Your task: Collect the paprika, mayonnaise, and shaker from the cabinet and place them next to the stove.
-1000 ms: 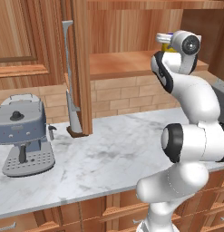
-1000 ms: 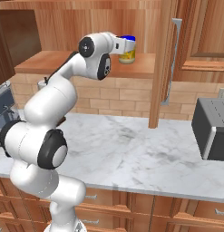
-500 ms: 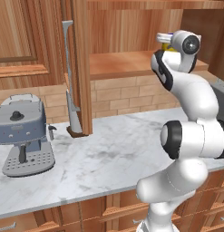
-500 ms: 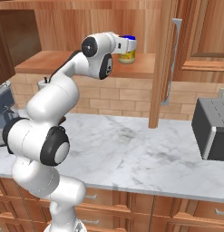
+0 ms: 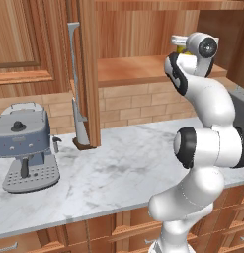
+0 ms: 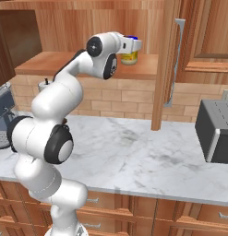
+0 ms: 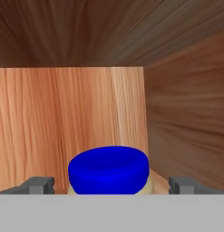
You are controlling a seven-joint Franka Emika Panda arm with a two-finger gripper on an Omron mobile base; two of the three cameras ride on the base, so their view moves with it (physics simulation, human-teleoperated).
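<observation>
Hand view puts the mayonnaise [image 7: 109,170] dead ahead of my gripper [image 7: 112,185], its blue lid centred between my two fingertips [image 7: 40,185], which stand fully spread and hold nothing. The jar stands upright on the cabinet [image 6: 64,62] shelf, toward its right end. I judge a straight reach forward would bring my fingers around it.

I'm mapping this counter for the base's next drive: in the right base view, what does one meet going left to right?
Coffee machine at the left edge → robot arm → mayonnaise on the cabinet shelf, just behind the gripper → cabinet door's silver handle → grey toaster oven.
</observation>
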